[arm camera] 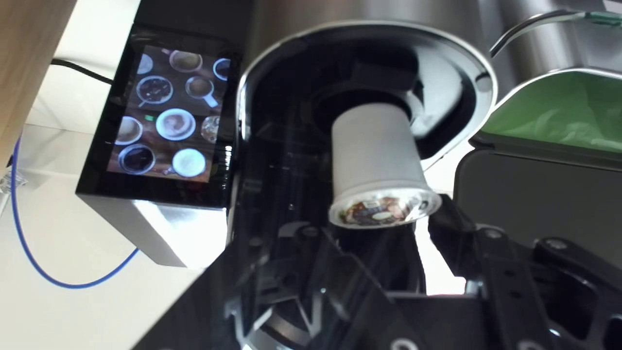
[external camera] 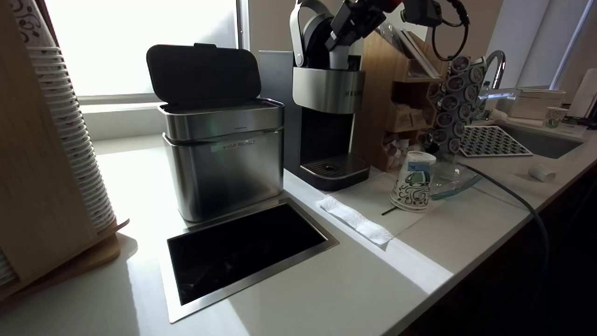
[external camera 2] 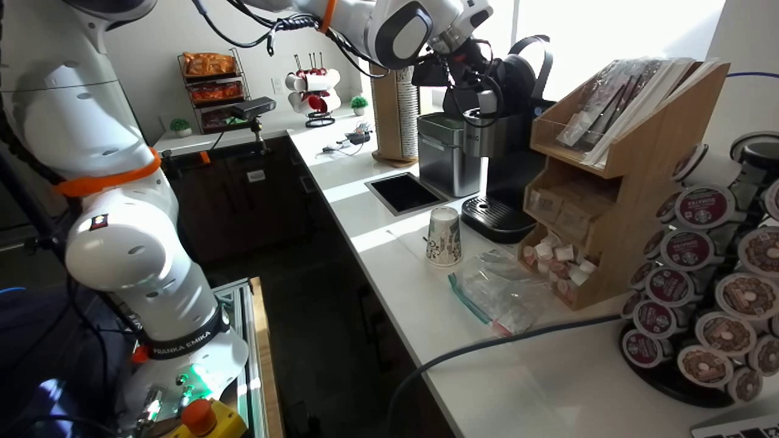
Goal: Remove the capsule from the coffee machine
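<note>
The coffee machine (external camera: 326, 91) has a silver body and black drip tray; its lid (external camera: 318, 42) is raised. It also shows in an exterior view (external camera 2: 496, 137) and the wrist view (arm camera: 364, 12). A white capsule (arm camera: 376, 146) with a foil top is at the machine's open top. It shows in both exterior views (external camera: 339, 59) (external camera 2: 487, 101). My gripper (arm camera: 384, 218) is shut on the capsule near its foil rim, from above. In an exterior view the gripper (external camera: 336, 43) is above the machine. I cannot tell whether the capsule's lower end is still inside the holder.
A steel bin (external camera: 228, 172) with its black lid up stands beside the machine. A framed counter opening (external camera: 247, 252) lies before it. A wooden organizer (external camera 2: 663, 131) stands on the machine's far side. An upturned paper cup (external camera 2: 444, 237) and a plastic bag (external camera 2: 502, 292) lie on the counter.
</note>
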